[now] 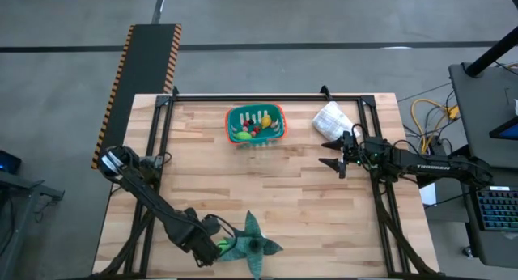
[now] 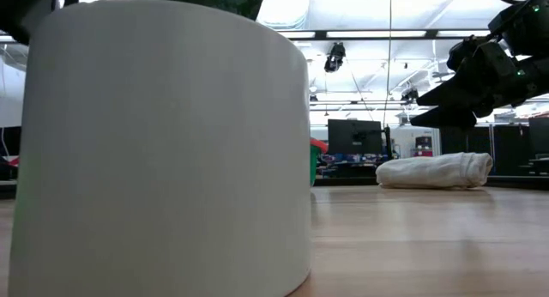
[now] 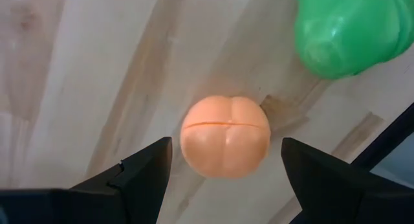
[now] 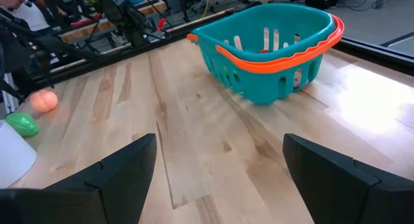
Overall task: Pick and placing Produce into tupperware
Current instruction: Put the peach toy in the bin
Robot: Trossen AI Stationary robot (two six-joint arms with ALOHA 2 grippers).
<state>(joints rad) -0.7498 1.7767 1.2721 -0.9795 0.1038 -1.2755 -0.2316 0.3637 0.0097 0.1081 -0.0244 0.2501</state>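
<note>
A small orange peach-like piece of produce (image 3: 225, 136) lies on the wooden table near its front left, beside a green piece (image 3: 346, 30). My left gripper (image 3: 226, 153) points down over the orange piece, open, with one finger on each side of it and a gap at both. In the high view the left gripper (image 1: 212, 249) hides that piece. The teal tupperware (image 1: 256, 124) with the orange-red rim stands at the far middle and holds several pieces. My right gripper (image 1: 336, 153) waits open at the right, above the table.
A dark green star-shaped leafy thing (image 1: 252, 246) in a white pot (image 2: 163, 151) stands right beside the left gripper and blocks most of the low view. A folded white cloth (image 1: 332, 118) lies at the far right. Bare wood lies between the tupperware and the front edge.
</note>
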